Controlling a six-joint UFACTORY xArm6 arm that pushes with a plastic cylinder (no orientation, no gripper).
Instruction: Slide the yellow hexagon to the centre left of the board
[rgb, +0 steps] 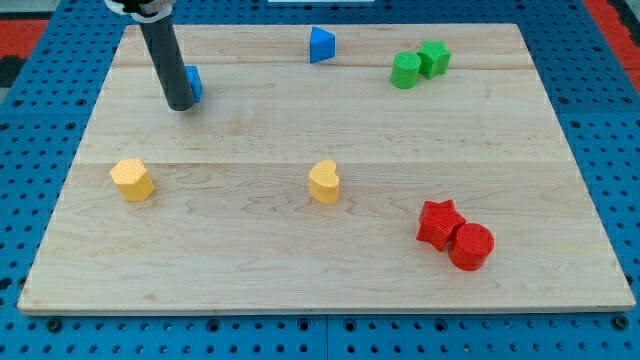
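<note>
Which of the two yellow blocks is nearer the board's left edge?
The yellow hexagon, by the view's left edge. The yellow heart sits mid-board. My tip is beside the blue block at the upper left.

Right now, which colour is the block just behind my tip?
Blue. The block sits partly hidden behind my tip, clearest in the camera view.

Up top there's a blue triangle, and a blue block at the upper left that's half hidden, so can't make out its shape. Two green blocks sit touching at the upper right. A yellow heart sits mid-tabletop, with a red star touching a red cylinder lower right.
</note>
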